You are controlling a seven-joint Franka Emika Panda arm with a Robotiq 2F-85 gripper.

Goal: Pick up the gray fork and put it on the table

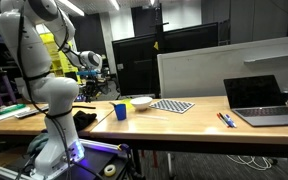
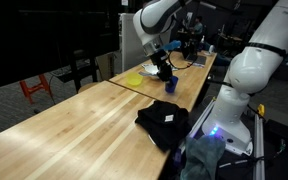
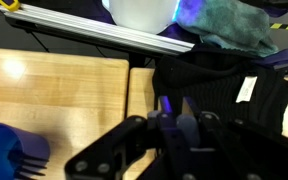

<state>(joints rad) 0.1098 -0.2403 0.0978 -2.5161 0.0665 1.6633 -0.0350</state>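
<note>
My gripper (image 3: pixel 174 125) fills the bottom of the wrist view with its fingers nearly together. A thin gray piece, seemingly the gray fork's handle (image 3: pixel 189 132), is pinched between them; the rest of the fork sticks out to the left. In both exterior views the gripper (image 1: pixel 96 64) (image 2: pixel 162 68) hangs well above the tan wooden table (image 1: pixel 184 120) (image 2: pixel 74 130), close to a blue cup (image 1: pixel 120 110) (image 2: pixel 170 87). The cup also shows at the lower left of the wrist view (image 3: pixel 9 155).
A black cloth (image 2: pixel 164 125) (image 1: pixel 84 118) (image 3: pixel 224 95) lies on the table near the robot base. A white bowl (image 1: pixel 141 102), a checkered mat (image 1: pixel 172 105), pens (image 1: pixel 225 119) and a laptop (image 1: pixel 262 102) sit further along. A yellow item (image 2: pixel 134 78) lies beyond the cup.
</note>
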